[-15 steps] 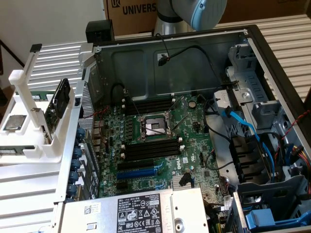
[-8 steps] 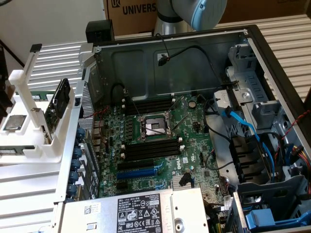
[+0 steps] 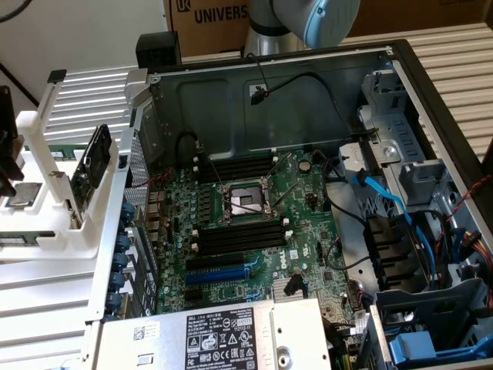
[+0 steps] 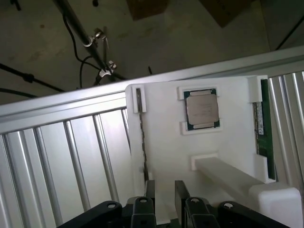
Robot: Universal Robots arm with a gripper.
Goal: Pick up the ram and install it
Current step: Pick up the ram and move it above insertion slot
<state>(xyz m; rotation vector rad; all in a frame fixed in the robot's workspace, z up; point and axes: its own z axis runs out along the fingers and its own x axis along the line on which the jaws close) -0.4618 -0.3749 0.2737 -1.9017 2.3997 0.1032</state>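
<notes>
Spread apart with nothing between its fingers, my hand hangs over the white holder beside the silver chip, with the ram standing along the holder's far edge.

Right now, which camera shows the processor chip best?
The wrist view: the chip lies face-on and whole in its white holder. The exterior view catches the chip only aslant, at that view's far left edge.
</notes>
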